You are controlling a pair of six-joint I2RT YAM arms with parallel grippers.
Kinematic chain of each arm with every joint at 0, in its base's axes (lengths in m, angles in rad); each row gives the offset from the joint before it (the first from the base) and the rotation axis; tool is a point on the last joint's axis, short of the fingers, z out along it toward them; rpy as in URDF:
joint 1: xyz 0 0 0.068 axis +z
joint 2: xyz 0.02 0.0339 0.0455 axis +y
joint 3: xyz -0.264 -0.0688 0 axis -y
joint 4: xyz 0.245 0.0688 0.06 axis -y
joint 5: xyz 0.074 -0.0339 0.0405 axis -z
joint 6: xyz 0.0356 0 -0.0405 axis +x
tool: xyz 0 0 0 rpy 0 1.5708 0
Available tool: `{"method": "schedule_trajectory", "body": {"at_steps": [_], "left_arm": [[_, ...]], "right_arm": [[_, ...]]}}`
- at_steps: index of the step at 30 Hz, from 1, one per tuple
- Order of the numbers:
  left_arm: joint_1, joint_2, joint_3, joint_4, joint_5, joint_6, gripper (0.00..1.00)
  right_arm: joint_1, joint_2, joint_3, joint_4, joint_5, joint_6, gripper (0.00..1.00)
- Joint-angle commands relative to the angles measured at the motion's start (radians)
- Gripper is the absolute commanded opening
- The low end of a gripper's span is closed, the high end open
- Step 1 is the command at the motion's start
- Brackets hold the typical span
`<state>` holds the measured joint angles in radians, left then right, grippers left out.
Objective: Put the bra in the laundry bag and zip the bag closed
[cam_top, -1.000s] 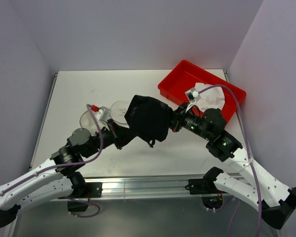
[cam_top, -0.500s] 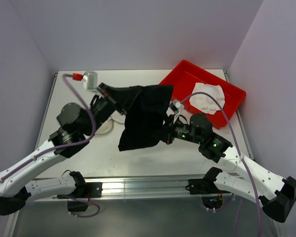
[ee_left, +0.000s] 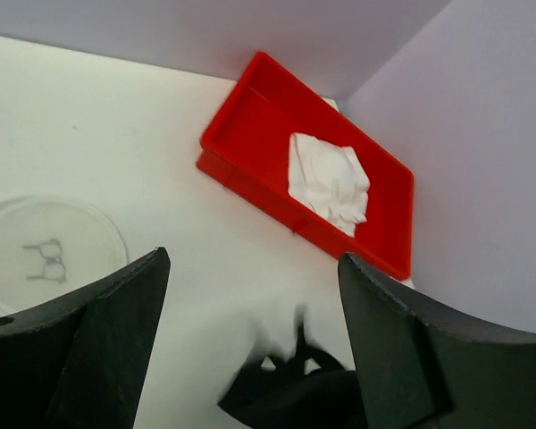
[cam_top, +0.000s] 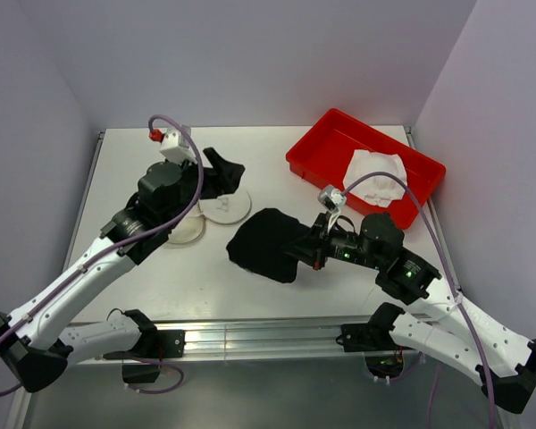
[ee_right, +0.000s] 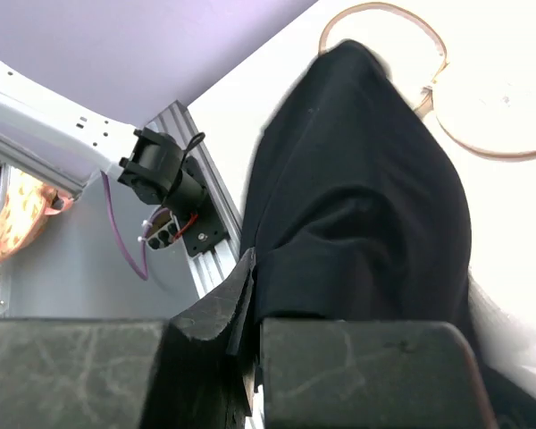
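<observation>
The white bra (cam_top: 375, 176) lies crumpled in the red tray (cam_top: 314, 152) at the back right; the left wrist view shows the bra (ee_left: 329, 176) there too. The laundry bag (cam_top: 223, 208) lies flattened on the table as pale round discs, just under my left gripper (cam_top: 226, 174), which is open and holds nothing. In the left wrist view the laundry bag (ee_left: 49, 255) is a translucent disc at the left. My right gripper (cam_top: 310, 251) is shut on the edge of a black cloth (cam_top: 263, 243) hanging above mid-table. The right wrist view shows the right gripper (ee_right: 255, 335) pinching the black cloth (ee_right: 366, 206).
The tan-edged rim (ee_right: 447, 89) of the bag shows beyond the cloth in the right wrist view. The red tray (ee_left: 250, 98) stands against the right wall. The black cloth (ee_left: 295, 393) hangs to the right of my open left fingers (ee_left: 98, 344). The metal table rail (cam_top: 268, 338) runs along the near edge.
My left gripper has let go of the black cloth, opened and drawn back over the bag. The cloth, earlier stretched between both grippers, now hangs in the air, held only by the right gripper.
</observation>
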<state>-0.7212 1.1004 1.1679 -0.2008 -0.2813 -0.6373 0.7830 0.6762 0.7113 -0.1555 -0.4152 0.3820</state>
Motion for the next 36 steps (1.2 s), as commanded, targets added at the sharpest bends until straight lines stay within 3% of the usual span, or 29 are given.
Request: {"method": "schedule_trajectory", "body": {"at_steps": [1, 10, 20, 25, 27, 28, 31, 35, 36], "left_arm": [[0.002, -0.126, -0.036, 0.026, 0.111, -0.05, 0.83], [0.0, -0.255, -0.24, 0.136, 0.418, -0.076, 0.84], [0.0, -0.31, -0.373, 0.323, 0.563, -0.03, 0.95], [0.0, -0.284, -0.395, 0.44, 0.681, -0.033, 0.91], [-0.001, -0.274, -0.407, 0.466, 0.727, -0.048, 0.64], [0.0, -0.272, -0.409, 0.472, 0.731, -0.051, 0.32], [-0.001, -0.293, -0.407, 0.457, 0.7, -0.044, 0.0], [0.0, -0.347, -0.405, 0.443, 0.65, -0.038, 0.0], [0.0, -0.361, -0.409, 0.443, 0.639, -0.035, 0.0]], "right_arm": [[0.007, 0.009, 0.083, -0.001, 0.013, -0.048, 0.0], [0.007, 0.054, 0.16, -0.03, 0.007, -0.13, 0.0], [0.007, 0.083, 0.186, -0.027, -0.094, -0.147, 0.0], [0.007, 0.106, 0.2, -0.047, -0.134, -0.155, 0.0], [0.007, 0.114, 0.2, -0.046, -0.123, -0.152, 0.0], [0.007, 0.114, 0.201, -0.046, -0.116, -0.15, 0.0], [0.007, 0.109, 0.209, -0.052, -0.102, -0.147, 0.0], [0.005, 0.097, 0.208, -0.055, -0.079, -0.131, 0.0], [0.007, 0.091, 0.205, -0.061, -0.062, -0.13, 0.09]]}}
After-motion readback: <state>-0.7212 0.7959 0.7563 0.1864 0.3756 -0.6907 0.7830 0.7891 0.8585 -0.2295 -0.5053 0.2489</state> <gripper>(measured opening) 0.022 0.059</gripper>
